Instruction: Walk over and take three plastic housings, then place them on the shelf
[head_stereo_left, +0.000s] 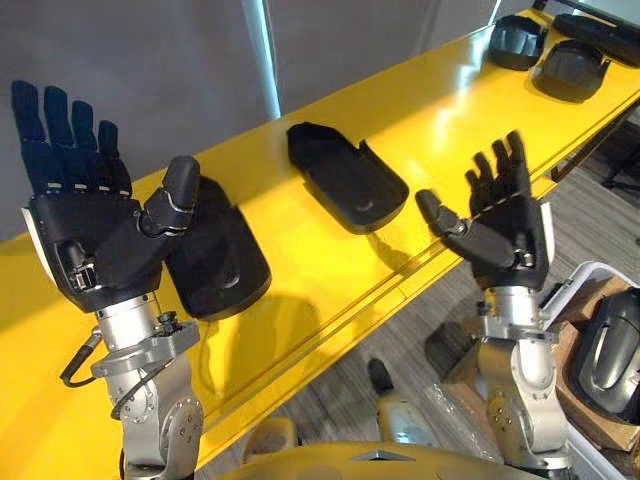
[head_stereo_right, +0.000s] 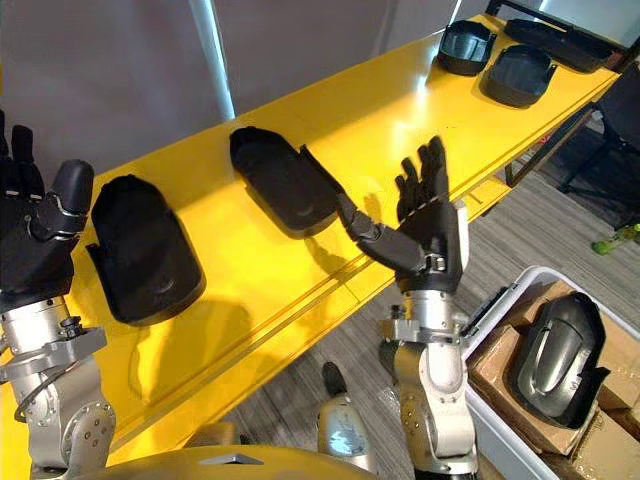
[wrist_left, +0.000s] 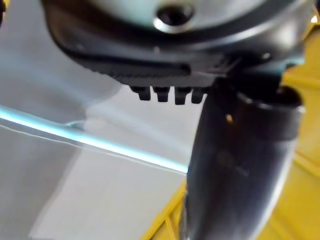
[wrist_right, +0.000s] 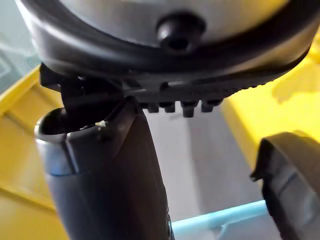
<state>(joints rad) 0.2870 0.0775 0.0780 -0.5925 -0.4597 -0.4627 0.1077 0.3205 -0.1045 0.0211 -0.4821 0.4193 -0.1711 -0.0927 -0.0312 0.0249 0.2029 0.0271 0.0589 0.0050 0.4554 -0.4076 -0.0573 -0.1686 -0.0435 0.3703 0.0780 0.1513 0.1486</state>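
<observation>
Fingers (head_stereo_left: 60, 130) straight and spread on your left hand (head_stereo_left: 95, 250), same on your right hand (head_stereo_left: 510, 235); both hold nothing. The yellow shelf (head_stereo_left: 430, 120) runs ahead, carrying the near housing (head_stereo_left: 225, 265) behind your left thumb, the middle housing (head_stereo_left: 345, 180) between your hands, and far housings (head_stereo_left: 570, 70) at its right end. 1 boxed housing (head_stereo_right: 560, 360) lies on a cardboard box (head_stereo_right: 500, 375) beside your right arm.

L hand (head_stereo_left: 95, 245) & R hand (head_stereo_left: 505, 235): black, segmented fingers (head_stereo_left: 60, 130); silver-grey wrists (head_stereo_left: 150, 345) w/ screws.
</observation>
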